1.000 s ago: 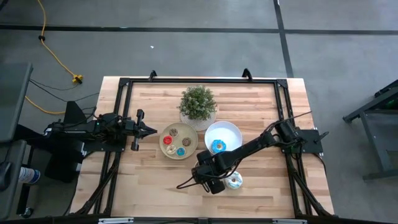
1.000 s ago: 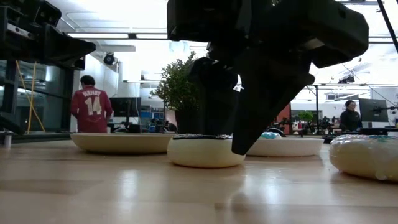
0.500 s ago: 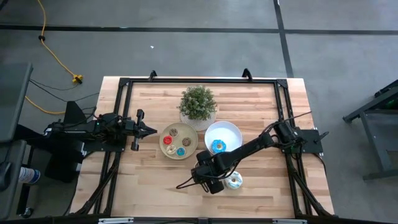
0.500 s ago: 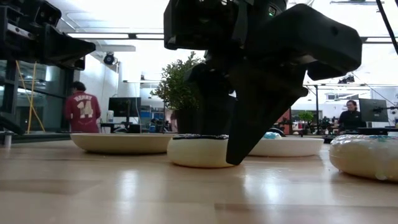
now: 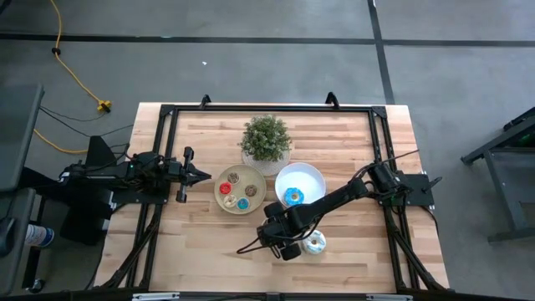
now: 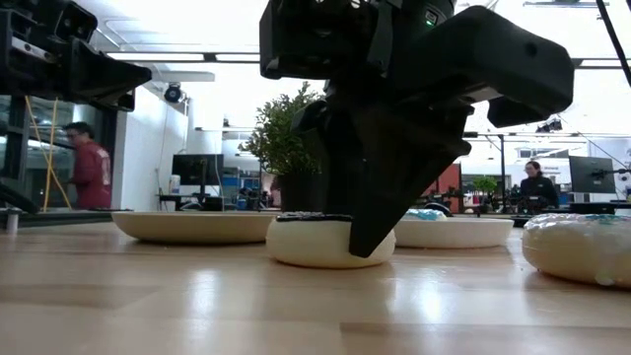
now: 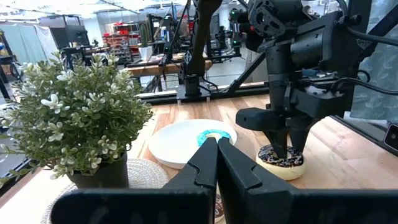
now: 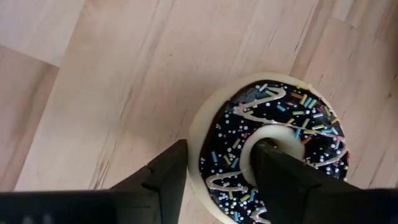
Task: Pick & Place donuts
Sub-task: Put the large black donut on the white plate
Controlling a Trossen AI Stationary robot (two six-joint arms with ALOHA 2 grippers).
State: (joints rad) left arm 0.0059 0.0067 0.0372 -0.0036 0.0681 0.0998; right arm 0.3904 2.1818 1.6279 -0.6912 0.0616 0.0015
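Right tool (image 8: pixel 214 171) is pinching in on the chocolate-iced, sprinkled toy donut (image 8: pixel 273 149) near the counter's front edge, one finger in its hole, not gripping yet.

No readable text, labels, brands, numbers or signs in any view. Person in red shirt (image 6: pixel 90 174) at room's far side, seen side-on: no print legible on shirt. Monitors and shelf clutter in background too small to read.
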